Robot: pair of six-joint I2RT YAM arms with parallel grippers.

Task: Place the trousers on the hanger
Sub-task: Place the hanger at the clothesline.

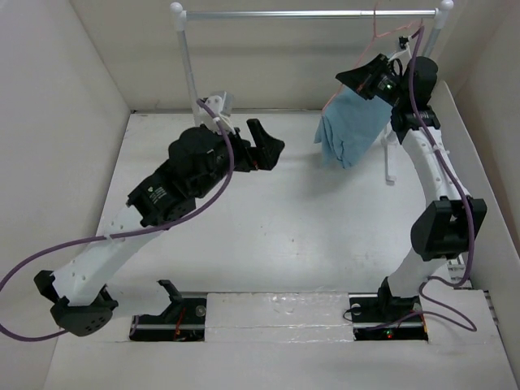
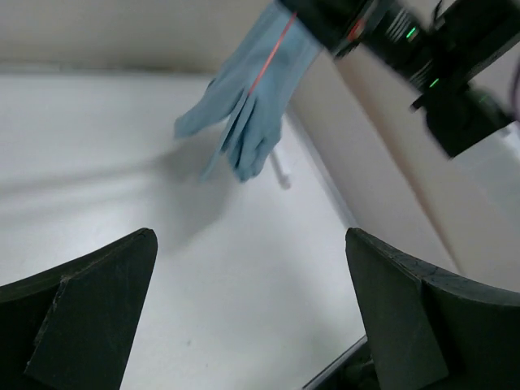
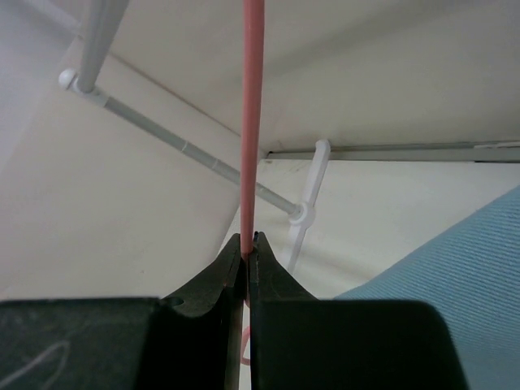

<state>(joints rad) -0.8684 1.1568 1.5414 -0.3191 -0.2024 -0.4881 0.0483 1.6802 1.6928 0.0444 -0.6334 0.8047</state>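
Jaws: your left gripper [image 1: 268,151] gapes wide and empty, well apart from the load. Your right gripper [image 3: 246,253] is pinched tight on the hanger [image 3: 253,122] wire. Trousers [image 1: 349,132] hang folded over that hanger, up right under the rail [image 1: 309,14]. Draping looks done. Next you likely seat the hook on the rail; can't tell if it's on. Cloth may slide.

A silver rail [image 1: 284,14] spans two white-knobbed posts [image 1: 185,57] at twelve o'clock, at the far edge of a white surface [image 1: 276,236] flanked by pale walls [image 1: 65,89] at nine and three o'clock.
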